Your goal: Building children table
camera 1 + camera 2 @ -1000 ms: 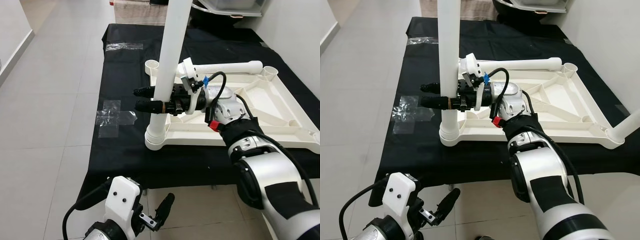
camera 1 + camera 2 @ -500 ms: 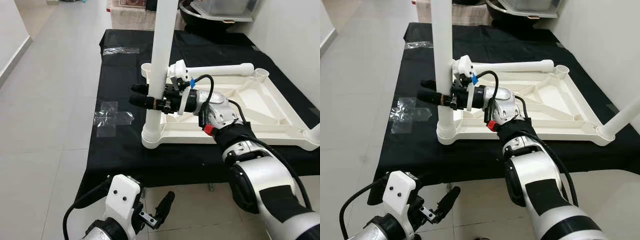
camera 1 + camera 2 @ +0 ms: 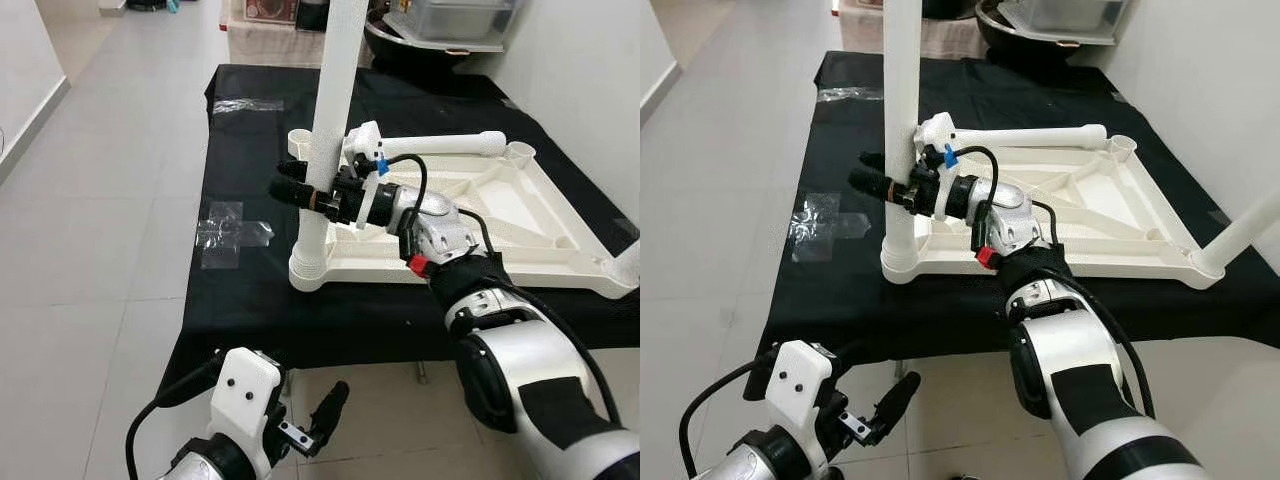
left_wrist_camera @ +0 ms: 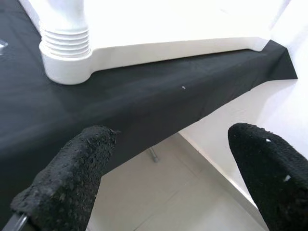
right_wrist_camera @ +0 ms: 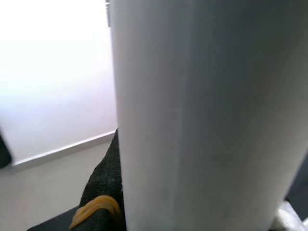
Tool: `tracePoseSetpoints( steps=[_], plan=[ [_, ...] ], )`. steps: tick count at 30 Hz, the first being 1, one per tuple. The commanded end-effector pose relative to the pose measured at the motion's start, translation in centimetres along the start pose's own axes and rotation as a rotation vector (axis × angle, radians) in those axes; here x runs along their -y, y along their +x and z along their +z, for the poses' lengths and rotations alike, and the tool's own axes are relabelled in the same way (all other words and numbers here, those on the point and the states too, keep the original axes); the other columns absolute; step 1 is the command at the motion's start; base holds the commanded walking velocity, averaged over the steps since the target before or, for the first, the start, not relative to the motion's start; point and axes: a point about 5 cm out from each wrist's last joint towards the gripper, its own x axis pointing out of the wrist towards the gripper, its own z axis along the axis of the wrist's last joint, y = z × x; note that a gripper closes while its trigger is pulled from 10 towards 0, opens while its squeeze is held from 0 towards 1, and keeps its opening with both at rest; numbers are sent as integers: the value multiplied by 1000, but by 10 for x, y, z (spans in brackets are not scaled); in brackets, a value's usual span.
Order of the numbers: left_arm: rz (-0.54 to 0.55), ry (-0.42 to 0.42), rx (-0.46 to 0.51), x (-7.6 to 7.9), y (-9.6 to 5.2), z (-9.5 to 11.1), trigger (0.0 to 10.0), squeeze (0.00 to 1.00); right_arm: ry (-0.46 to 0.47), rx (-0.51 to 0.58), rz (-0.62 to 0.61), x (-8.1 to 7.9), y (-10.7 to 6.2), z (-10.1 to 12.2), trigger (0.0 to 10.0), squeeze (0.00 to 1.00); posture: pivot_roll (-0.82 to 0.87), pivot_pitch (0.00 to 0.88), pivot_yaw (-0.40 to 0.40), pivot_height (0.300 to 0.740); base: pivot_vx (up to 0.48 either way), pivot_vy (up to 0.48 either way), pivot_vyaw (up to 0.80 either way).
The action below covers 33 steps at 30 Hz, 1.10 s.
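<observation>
Right pincer (image 3: 303, 190) is pinching the upright leg (image 3: 332, 110), fingers either side of it, a little above the threaded collar where the leg sits in the near-left corner socket of the upturned tabletop (image 3: 520, 215). The risk here, as I judge it: the leg is tall and the grip sits low, so any sideways pull could lever it crooked in the thread, or drag the whole tabletop across the black surface (image 3: 240, 140), since nothing holds the top down. A slip on that smooth white plastic looks possible too.

Beyond the pincer, a second leg (image 3: 440, 145) lies flat along the far rim, close behind the wrist, and the cable there could snag it. Off past the arm's elbow side, another leg (image 3: 1245, 225) already stands at the near-right corner. Tape scraps (image 3: 232, 232) lie on the cloth ahead of the fingertips.

Left pincer (image 3: 325, 415) hangs low below the surface edge, fingers spread, holding nothing.
</observation>
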Motion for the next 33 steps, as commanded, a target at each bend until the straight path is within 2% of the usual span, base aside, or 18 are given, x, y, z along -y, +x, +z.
tracePoseSetpoints(
  steps=[1, 4, 6, 8, 14, 21, 23, 24, 27, 28, 33],
  plan=[
    [19, -1, -24, -2, 0, -5, 10000, 0, 74, -135, -144, 5, -16, -38, 10000, 0, 178, 198, -119, 740, 0, 0, 0],
    [26, 2, -20, -4, 1, -4, 10000, 0, 100, -82, -338, 16, -17, -33, 10000, 0, 172, 198, -118, 740, 0, 0, 0],
    [27, 3, -19, -4, 1, -4, 10000, 0, 103, -71, -370, 18, -18, -32, 10000, 0, 172, 198, -118, 740, 0, 0, 0],
    [28, 6, -17, -6, 2, -4, 10000, 0, 97, -34, -457, 21, -21, -30, 10000, 0, 168, 196, -115, 740, 0, 0, 0],
    [34, 15, -12, -10, 3, -3, 10000, 0, 94, -19, -584, 22, -20, -29, 10000, 0, 164, 194, -114, 740, 0, 0, 0],
    [49, 19, -3, -15, 5, -1, 10000, 0, 61, -38, -736, 20, -15, -28, 10000, 0, 160, 192, -111, 740, 0, 0, 0],
    [54, 19, -1, -16, 5, 0, 10000, 0, 57, -83, -823, 19, -9, -28, 10000, 0, 160, 191, -111, 740, 0, 0, 0],
    [54, 19, -1, -16, 5, 0, 10000, 0, 57, -83, -823, 19, -9, -28, 10000, 0, 160, 191, -111, 740, 0, 0, 0],
    [53, 24, -2, -16, 6, -1, 10000, 0, 109, -77, -915, 15, 0, -27, 10000, 0, 163, 190, -115, 740, 0, 0, 0],
    [53, 24, -2, -16, 6, -1, 10000, 0, 109, -77, -915, 15, 0, -27, 10000, 0, 163, 190, -115, 740, 0, 0, 0],
    [56, 27, -2, -18, 6, -1, 10000, 0, 119, -114, -1098, 17, -1, -27, 10000, 0, 164, 190, -116, 740, 0, 0, 0]
  ],
)
